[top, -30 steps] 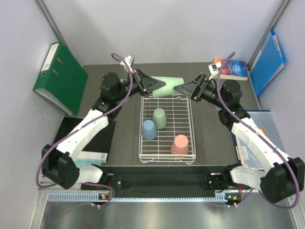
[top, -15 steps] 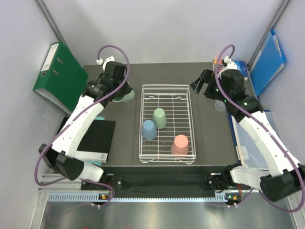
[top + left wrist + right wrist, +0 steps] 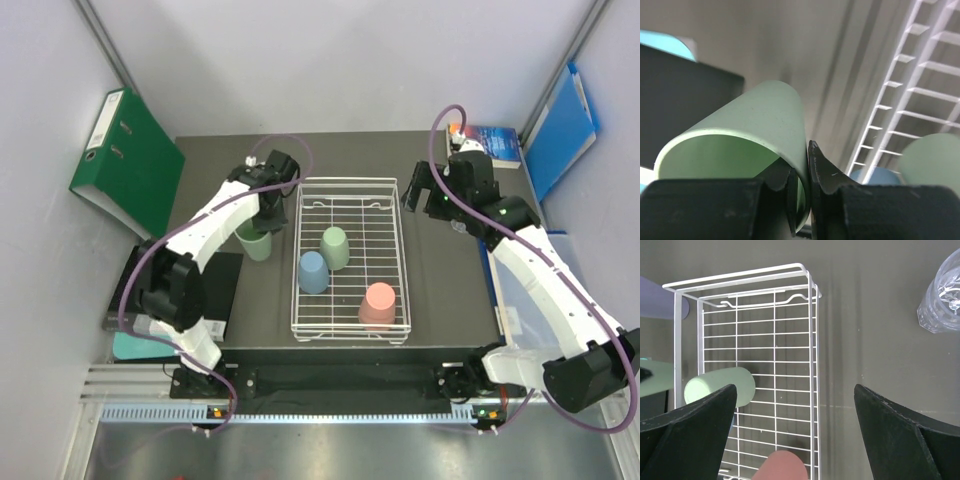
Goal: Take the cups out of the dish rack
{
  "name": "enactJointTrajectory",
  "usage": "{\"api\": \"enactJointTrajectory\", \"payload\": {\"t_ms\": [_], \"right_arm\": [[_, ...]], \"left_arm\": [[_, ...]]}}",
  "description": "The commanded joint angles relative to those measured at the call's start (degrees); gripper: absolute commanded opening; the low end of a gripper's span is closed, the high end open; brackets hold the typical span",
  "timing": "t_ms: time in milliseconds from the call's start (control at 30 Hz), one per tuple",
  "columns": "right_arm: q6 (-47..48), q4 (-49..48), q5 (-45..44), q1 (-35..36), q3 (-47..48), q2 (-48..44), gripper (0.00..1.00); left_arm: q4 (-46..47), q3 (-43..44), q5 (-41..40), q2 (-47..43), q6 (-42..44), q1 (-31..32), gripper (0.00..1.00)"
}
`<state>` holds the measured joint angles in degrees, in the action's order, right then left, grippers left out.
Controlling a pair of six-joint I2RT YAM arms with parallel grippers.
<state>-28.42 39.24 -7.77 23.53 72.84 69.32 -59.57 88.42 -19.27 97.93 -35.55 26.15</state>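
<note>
The white wire dish rack [image 3: 350, 190] sits mid-table. In it, upside down, stand a green cup [image 3: 335, 248], a light blue cup [image 3: 313, 271] and a salmon pink cup [image 3: 377, 303]. My left gripper [image 3: 263, 218] is shut on the rim of a mint green cup [image 3: 254, 243], held mouth-up just left of the rack; the left wrist view shows one finger inside and one outside the cup's wall [image 3: 765, 125]. My right gripper [image 3: 420, 192] is open and empty over the rack's far right corner. The right wrist view shows a clear glass [image 3: 942, 295] and a lilac cup [image 3: 660, 302] outside the rack [image 3: 812, 330].
A green binder [image 3: 125, 165] leans at the far left. A blue folder [image 3: 560, 130] and a book [image 3: 492, 146] are at the far right. A black flat object [image 3: 205, 290] lies on the table near the held cup.
My left arm carried the mint green cup from behind the rack to the rack's left side and lowered it. My right arm drew back from the rack's far edge, open.
</note>
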Motion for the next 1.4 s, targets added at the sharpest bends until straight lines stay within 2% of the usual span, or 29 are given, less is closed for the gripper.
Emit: {"api": "enactJointTrajectory", "payload": {"t_ms": [0,367,433,467,567,600,700,800,933,1067,1167,1200,1233,1300,1367], "right_arm": [[1.4,-0.1,-0.2,0.9,-0.2,-1.7,1.0],[2.1,-0.3,-0.3,1.2,-2.4,-1.7,1.0],[2.1,-0.5,0.3,1.3,-2.6,-1.4,1.0],[2.1,-0.6,0.5,1.3,-2.7,-1.2,1.0],[2.2,-0.7,0.5,1.7,-2.7,-0.9,1.0],[2.2,-0.7,0.6,1.8,-2.7,-0.8,1.0],[2.1,-1.0,0.3,2.0,-2.4,-0.7,1.0],[2.1,-1.1,0.0,2.4,-1.7,-0.2,1.0],[3.5,-1.3,0.5,5.5,-0.2,1.0,1.0],[4.6,-1.1,-1.5,15.5,2.5,5.6,1.0],[4.7,-0.7,-3.0,21.2,4.8,10.3,1.0],[4.4,-0.7,-3.2,22.2,5.7,11.3,1.0],[4.0,-1.1,-3.3,23.7,6.2,12.1,1.0],[3.9,-2.1,-3.7,24.9,7.0,14.0,1.0],[3.9,-2.3,-3.8,25.9,7.8,15.8,1.0]], "left_arm": [[2.4,-0.7,4.4,2.0,1.6,-1.6,0.0],[4.4,0.1,7.5,7.2,2.1,-3.7,0.01],[4.4,0.3,7.9,7.4,2.3,-3.7,0.11],[4.4,0.3,8.1,7.4,2.3,-3.7,0.2],[4.3,0.5,7.8,6.3,2.7,-3.7,0.36],[3.9,0.8,7.4,5.5,2.7,-3.7,0.45],[2.8,2.8,7.4,3.9,3.1,-3.7,0.55],[0.5,6.9,7.2,2.9,3.6,-3.7,0.59],[-3.9,17.1,5.6,1.6,4.3,-3.7,0.63],[-3.6,22.5,4.9,-1.5,3.2,-3.7,0.63],[2.5,17.0,5.0,-8.0,2.0,-3.6,0.64],[8.2,14.3,4.9,-12.4,1.8,-3.5,0.64],[10.6,8.9,5.0,-14.6,1.0,-3.6,0.64],[15.2,4.6,4.4,-19.7,0.2,-3.5,0.65],[16.1,0.7,4.1,-21.8,-0.5,-3.5,0.65]]}}
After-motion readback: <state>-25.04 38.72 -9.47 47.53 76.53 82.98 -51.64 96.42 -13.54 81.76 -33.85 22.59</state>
